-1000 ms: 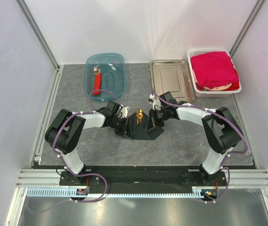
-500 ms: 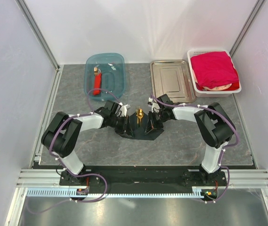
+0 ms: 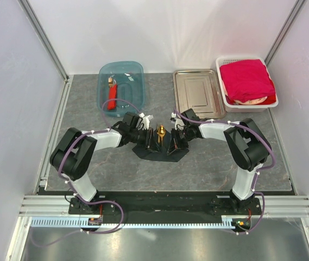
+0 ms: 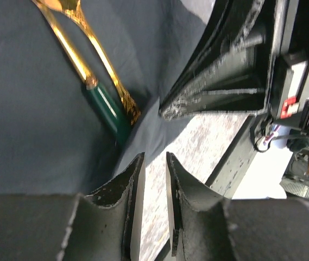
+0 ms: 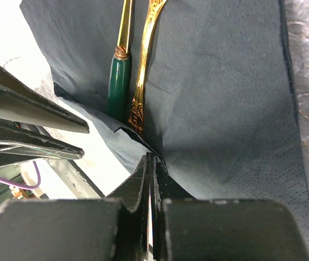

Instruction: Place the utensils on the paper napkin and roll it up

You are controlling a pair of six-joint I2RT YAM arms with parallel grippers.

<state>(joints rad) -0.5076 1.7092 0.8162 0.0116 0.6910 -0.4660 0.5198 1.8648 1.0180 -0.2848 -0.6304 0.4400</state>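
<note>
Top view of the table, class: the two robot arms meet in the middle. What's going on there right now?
The robot is wrapping cutlery. The gold utensils, one with a green handle, lie on the black paper napkin. The right gripper is shut and appears to pinch a raised napkin edge. The left gripper sits near the same edge, jaws slightly apart with nothing between them. The napkin is lifted at one edge but not yet rolled up.

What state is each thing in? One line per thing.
paper napkin, under the utensils, one edge pinched up.
utensils, lying side by side on the paper napkin.
left end effector, slightly open, holding nothing.
right end effector, shut on the paper napkin.
red tool, lying in the blue tub.
red cloth, folded in the white basket.
</note>
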